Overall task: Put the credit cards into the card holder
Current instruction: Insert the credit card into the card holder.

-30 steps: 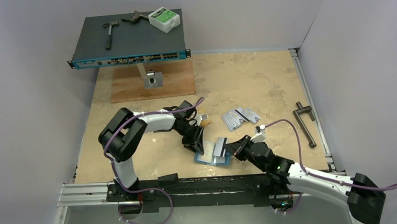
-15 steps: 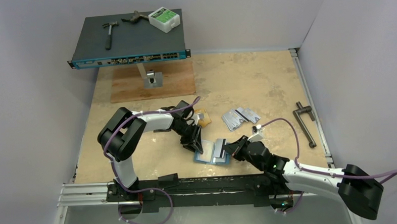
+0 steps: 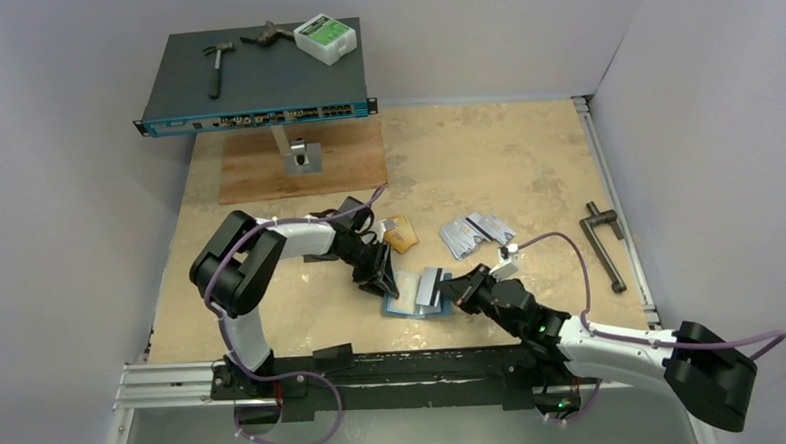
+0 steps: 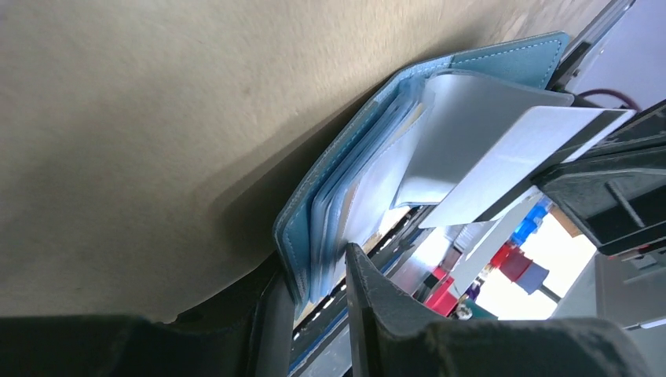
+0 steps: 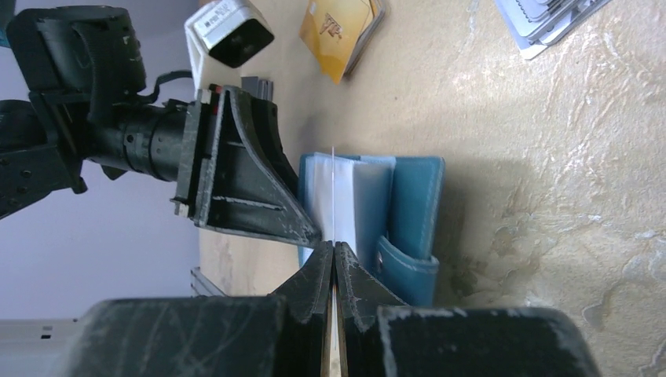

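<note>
The teal-blue card holder point(image 3: 409, 307) lies open on the table in front of the arms. My left gripper point(image 3: 386, 285) is shut on its left edge, one finger outside the cover and one against the inner pockets point(image 4: 369, 188). My right gripper point(image 3: 449, 291) is shut on a silver-grey credit card point(image 3: 431, 284), tilted over the open holder. Seen edge-on, that card point(image 5: 334, 196) touches the pale pockets of the card holder point(image 5: 412, 204). Orange-gold cards point(image 3: 402, 234) and a pile of silver cards point(image 3: 475, 233) lie loose farther back.
A network switch point(image 3: 253, 83) stands on a stand at the back left, carrying a hammer and a white box, above a wooden board point(image 3: 302, 171). A black handle tool point(image 3: 605, 241) lies near the right rail.
My right gripper has barely moved the silver card, which is still over the holder. My left gripper and the holder's edge have shifted slightly back.
</note>
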Robot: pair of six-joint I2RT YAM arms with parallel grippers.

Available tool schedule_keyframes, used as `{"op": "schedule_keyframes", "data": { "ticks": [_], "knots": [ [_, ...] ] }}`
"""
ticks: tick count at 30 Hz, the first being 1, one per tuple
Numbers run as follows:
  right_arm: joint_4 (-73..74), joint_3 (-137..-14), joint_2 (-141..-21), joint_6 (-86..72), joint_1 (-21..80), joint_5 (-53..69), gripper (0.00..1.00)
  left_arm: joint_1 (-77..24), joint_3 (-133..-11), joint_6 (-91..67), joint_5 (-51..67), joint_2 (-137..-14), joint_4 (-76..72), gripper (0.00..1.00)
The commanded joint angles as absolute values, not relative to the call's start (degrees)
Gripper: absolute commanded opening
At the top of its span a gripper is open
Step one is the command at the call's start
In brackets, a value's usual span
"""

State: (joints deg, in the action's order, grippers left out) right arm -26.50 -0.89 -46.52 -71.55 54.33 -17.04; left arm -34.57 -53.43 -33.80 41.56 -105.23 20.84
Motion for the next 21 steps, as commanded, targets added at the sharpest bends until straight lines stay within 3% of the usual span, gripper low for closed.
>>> {"op": "schedule_keyframes", "data": {
  "ticks": [1, 9, 21],
  "knots": [
    [-31.46, 2.25, -49.92, -70.57, 54.29, -18.0, 0.0, -32.05, -52.28, -34.93, 39.46, -105.84, 17.69, 0.28],
    [-39.45, 1.55, -59.58, -69.82, 54.15, -17.71, 0.0, -30.46, -51.58, -34.41, 40.01, -106.18, 17.24, 0.27],
    [-42.75, 3.05, -59.43, -70.29, 52.72, -18.55, 0.0, -30.42, -51.32, -34.67, 39.2, -106.97, 17.33, 0.34]
  ]
}}
